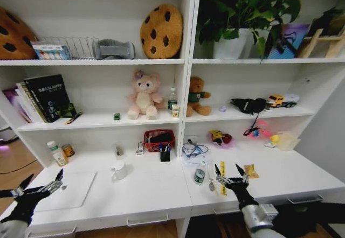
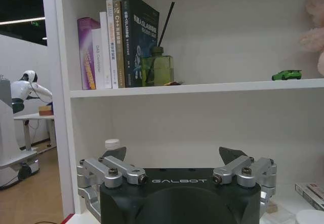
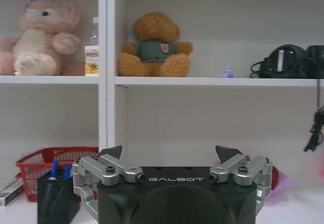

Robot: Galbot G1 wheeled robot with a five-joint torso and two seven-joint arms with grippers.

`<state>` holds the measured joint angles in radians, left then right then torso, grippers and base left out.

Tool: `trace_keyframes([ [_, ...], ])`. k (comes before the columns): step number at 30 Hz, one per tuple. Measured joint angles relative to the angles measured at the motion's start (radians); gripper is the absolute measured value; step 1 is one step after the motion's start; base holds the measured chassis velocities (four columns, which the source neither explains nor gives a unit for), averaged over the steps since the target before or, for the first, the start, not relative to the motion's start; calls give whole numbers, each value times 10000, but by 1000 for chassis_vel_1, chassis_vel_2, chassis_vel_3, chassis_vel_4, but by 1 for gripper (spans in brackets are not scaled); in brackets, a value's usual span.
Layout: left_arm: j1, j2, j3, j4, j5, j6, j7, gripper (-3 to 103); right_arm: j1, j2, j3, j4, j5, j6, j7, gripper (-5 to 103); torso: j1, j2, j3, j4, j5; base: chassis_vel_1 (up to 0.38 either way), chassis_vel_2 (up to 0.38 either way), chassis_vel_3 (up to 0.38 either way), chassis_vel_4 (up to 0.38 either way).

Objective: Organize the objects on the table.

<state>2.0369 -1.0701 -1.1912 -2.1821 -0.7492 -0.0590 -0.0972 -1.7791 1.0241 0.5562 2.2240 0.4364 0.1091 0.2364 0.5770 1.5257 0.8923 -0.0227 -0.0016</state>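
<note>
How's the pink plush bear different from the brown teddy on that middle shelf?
The pink plush bear is pale pink with a cream belly and looks larger; the brown teddy is brown and wears a dark green top. The pink one sits in the left shelf bay, the brown one in the right. Both sit upright facing out.

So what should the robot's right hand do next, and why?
Probably lower the right gripper a little toward the small clear bottle just to its left. The gripper hangs open and empty above the white desk near its front edge, and that bottle sits close by. The left gripper hovers open over the desk's left corner.
</note>
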Motion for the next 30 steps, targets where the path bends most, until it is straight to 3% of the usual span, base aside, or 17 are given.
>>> trace_keyframes([
  [3, 0, 0, -4, 0, 0, 0, -2, 100, 339, -171, -222, -223, -19, -87, -14, 100, 0, 0, 1, 0, 20, 70, 86, -59, -67],
  [16, 0, 0, -3, -3, 0, 0, 0, 100, 2875, -1412, -1760, -2014, 611, -598, 124, 101, 1, -2, 2, 0, 19, 0, 0, 0, 0],
  [18, 0, 0, -3, -3, 0, 0, 0, 100, 3015, -1448, -1885, -2127, 642, -622, 125, 96, 0, -1, 2, 1, 15, 0, 0, 0, 0],
  [20, 0, 0, -2, -3, 0, 0, 0, 100, 3319, -1482, -2243, -2425, 706, -692, 122, 80, 0, -1, 1, 1, 16, 0, 0, 0, 0],
  [23, 0, 0, -2, -3, 0, 0, 0, 100, 3387, -1480, -2349, -2516, 712, -701, 117, 75, 0, -1, 1, 0, 16, 0, 0, 0, 0],
  [28, 0, 0, -2, -3, 0, 0, 0, 100, 3411, -1449, -2463, -2624, 690, -685, 99, 54, 0, -1, 1, 1, 16, 0, 0, 0, 0],
  [30, 0, 0, -2, -3, 0, 0, 0, 100, 3407, -1448, -2462, -2620, 688, -684, 100, 54, 0, -1, 1, 1, 16, 0, 0, 0, 0],
])
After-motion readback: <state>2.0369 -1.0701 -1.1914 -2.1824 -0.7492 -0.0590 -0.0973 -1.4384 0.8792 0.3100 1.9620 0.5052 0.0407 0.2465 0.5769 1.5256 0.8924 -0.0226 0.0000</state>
